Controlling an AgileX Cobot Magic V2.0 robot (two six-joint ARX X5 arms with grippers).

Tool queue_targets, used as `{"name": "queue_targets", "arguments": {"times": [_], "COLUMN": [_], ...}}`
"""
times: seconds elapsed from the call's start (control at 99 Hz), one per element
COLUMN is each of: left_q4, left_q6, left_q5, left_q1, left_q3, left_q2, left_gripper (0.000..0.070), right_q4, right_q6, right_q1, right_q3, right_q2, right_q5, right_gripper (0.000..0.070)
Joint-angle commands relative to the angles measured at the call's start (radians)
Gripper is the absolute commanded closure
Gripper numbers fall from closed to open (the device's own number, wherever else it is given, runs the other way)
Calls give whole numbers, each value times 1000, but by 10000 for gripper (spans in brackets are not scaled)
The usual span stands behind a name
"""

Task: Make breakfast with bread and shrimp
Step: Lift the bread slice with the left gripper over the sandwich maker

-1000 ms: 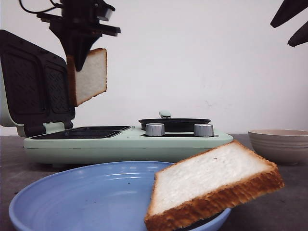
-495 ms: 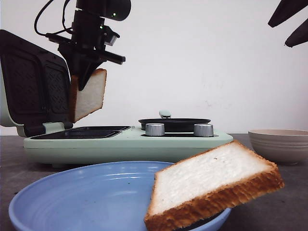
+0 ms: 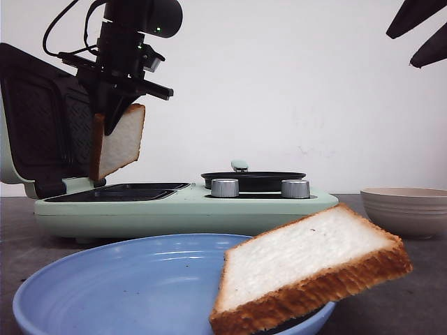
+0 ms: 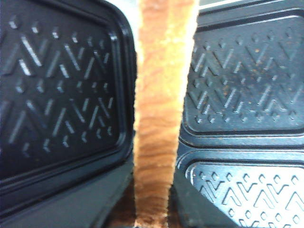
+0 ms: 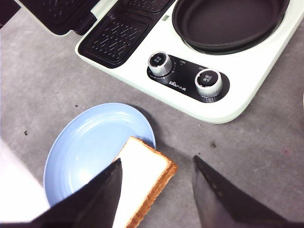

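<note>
My left gripper [image 3: 112, 115] is shut on the top edge of a bread slice [image 3: 117, 149], which hangs upright above the black grill plate [image 3: 115, 193] of the mint-green sandwich maker [image 3: 181, 209]. In the left wrist view the slice's crust [image 4: 159, 118] runs between the ribbed plates. A second bread slice [image 3: 307, 269] leans on the rim of the blue plate [image 3: 126, 286]; it also shows in the right wrist view [image 5: 142, 178]. My right gripper [image 5: 156, 190] is open and empty, high above that slice. The shrimp is out of view.
The sandwich maker's lid [image 3: 45, 125] stands open at the left. A black pan [image 3: 253, 180] sits on its right half behind two silver knobs [image 3: 225, 188]. A beige bowl [image 3: 406, 209] stands at the right on the grey table [image 5: 42, 85].
My left gripper has moved down and a little left with the bread slice, closer to the grill plate. The right gripper and the plate's slice have barely moved.
</note>
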Motion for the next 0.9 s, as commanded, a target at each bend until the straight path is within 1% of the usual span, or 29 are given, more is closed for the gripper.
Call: {"name": "queue_targets", "arguments": {"times": [0.0, 0.394, 0.556, 0.616, 0.687, 0.748, 0.798, 0.849, 0.889], "left_q4": [-22, -20, -21, -21, -21, -20, -19, -18, -17], "left_q6": [-9, -11, 0, 0, 0, 0, 0, 0, -1], "left_q5": [11, 18, 31, 48, 75, 93, 100, 105, 110], "left_q1": [-6, -7, -3, -2, -2, 0, 0, 1, 1], "left_q3": [29, 29, 29, 29, 29, 29, 29, 29, 29], "left_q2": [40, 65, 65, 65, 65, 65, 66, 66, 66], "left_gripper": [696, 696, 696, 693, 639, 550, 492, 455, 454], "right_q4": [7, 5, 6, 6, 6, 6, 6, 5, 3], "right_q6": [-8, -11, -12, -14, -14, -14, -14, -14, -14], "right_q1": [5, 5, 5, 5, 5, 5, 5, 5, 5], "right_q3": [16, 16, 16, 16, 16, 16, 16, 16, 16], "right_q2": [5, 5, 5, 5, 5, 5, 5, 5, 5], "right_q5": [-2, -2, -2, -2, -2, -2, -2, -2, -2], "right_gripper": [420, 421, 421, 421, 421, 421, 420, 421, 421]}}
